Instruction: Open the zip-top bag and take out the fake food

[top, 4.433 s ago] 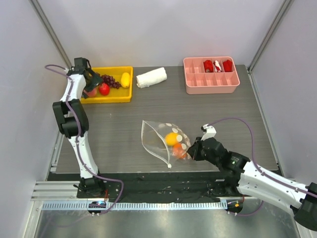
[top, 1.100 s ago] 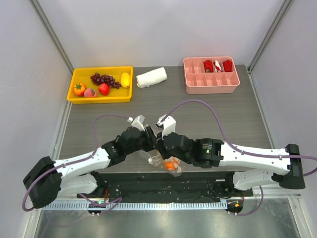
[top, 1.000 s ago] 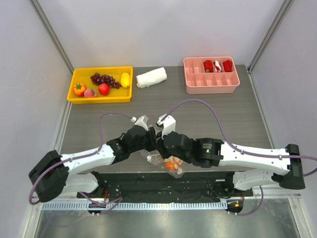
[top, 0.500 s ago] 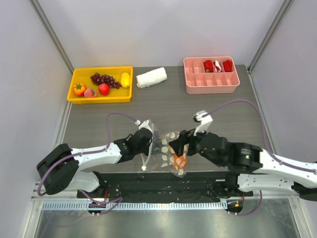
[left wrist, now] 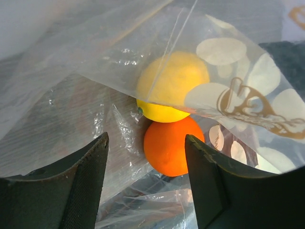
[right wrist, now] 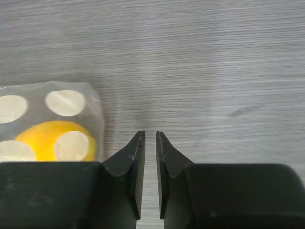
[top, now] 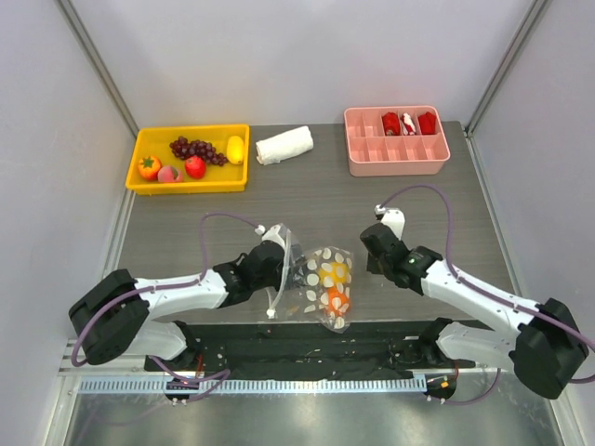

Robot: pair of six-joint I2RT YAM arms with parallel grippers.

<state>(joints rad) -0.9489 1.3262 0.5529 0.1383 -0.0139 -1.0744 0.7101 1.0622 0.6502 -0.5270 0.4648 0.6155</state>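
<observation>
The zip-top bag lies on the table near the front, clear with pale dots. Inside it are a yellow fruit and an orange fruit. My left gripper is open at the bag's left, open side. In the left wrist view its jaws stand wide apart on crinkled plastic, with the orange fruit and the yellow fruit just ahead. My right gripper is just right of the bag, apart from it. In the right wrist view its jaws are almost together and empty over bare table, with the bag to the left.
A yellow tray at the back left holds a grape bunch, a yellow piece and red and orange fruits. A rolled white cloth lies beside it. A pink divided tray stands at the back right. A black mat runs along the near edge.
The left arm came from the yellow tray to the bag. In the last half second my right gripper came down from high above the bag to its right. The bag stayed much as it was.
</observation>
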